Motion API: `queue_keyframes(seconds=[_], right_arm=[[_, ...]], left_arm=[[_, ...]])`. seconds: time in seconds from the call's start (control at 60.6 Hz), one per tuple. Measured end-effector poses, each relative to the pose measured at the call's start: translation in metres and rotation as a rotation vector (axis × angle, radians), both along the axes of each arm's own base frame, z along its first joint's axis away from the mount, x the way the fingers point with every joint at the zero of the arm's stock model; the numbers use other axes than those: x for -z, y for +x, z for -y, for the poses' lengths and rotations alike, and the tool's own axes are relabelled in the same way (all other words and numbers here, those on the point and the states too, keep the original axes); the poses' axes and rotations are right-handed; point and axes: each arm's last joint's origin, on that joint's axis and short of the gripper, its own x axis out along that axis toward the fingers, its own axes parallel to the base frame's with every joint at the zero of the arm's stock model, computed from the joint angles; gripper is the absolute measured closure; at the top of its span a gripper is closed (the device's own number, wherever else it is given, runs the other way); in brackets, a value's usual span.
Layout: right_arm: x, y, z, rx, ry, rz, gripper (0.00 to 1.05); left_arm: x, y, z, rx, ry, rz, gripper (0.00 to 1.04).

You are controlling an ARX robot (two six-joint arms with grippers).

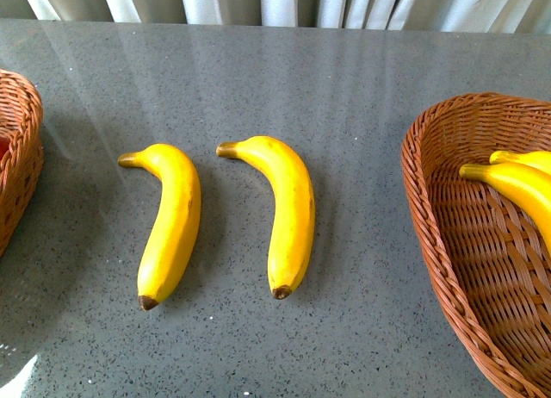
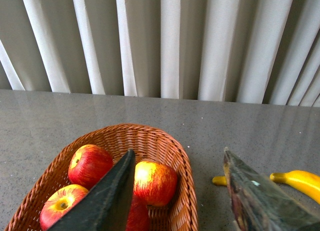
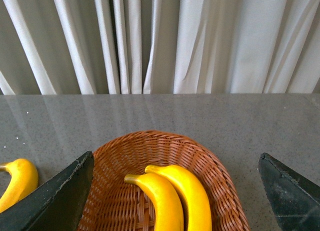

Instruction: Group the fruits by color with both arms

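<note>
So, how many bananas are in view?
4. The left banana and the right banana lie side by side on the table. In the right basket lie the near banana and the far banana. The basket is cut off, so more may be hidden.

Two yellow bananas (image 1: 170,221) (image 1: 282,210) lie parallel on the table (image 1: 370,312), red apples (image 2: 155,181) in a basket (image 2: 187,191).

Bananas (image 1: 291,215): smooth, glossy peel. Apples (image 2: 154,182), under the left gripper (image 2: 178,151): shiny, waxy skin. Baskets (image 1: 482,243): woven brown wicker, ribbed. Tabletop (image 1: 344,88): grey speckled, polished, reflective. Curtain (image 3: 210,41): matt white cloth. Left gripper's fingers (image 2: 107,201): dark, matt, scuffed.
</note>
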Motion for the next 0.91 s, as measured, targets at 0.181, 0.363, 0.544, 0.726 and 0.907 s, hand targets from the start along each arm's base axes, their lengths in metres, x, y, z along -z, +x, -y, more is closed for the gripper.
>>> queue_keyframes(seconds=[0.181, 0.363, 0.544, 0.726, 0.907], right_arm=[[0.0000, 0.0000, 0.0000, 0.000, 0.000, 0.000, 0.09], [0.0000, 0.0000, 0.0000, 0.000, 0.000, 0.000, 0.09], [0.0000, 0.0000, 0.0000, 0.000, 0.000, 0.000, 0.09], [0.0000, 0.0000, 0.0000, 0.000, 0.000, 0.000, 0.09], [-0.0028, 0.0022, 0.0022, -0.152, 0.165, -0.428, 0.09]], left_arm=[[0.0000, 0.0000, 0.0000, 0.000, 0.000, 0.000, 0.16], [0.0000, 0.0000, 0.0000, 0.000, 0.000, 0.000, 0.09], [0.0000, 0.0000, 0.0000, 0.000, 0.000, 0.000, 0.09], [0.0000, 0.0000, 0.0000, 0.000, 0.000, 0.000, 0.09], [0.0000, 0.0000, 0.0001, 0.002, 0.000, 0.000, 0.09]])
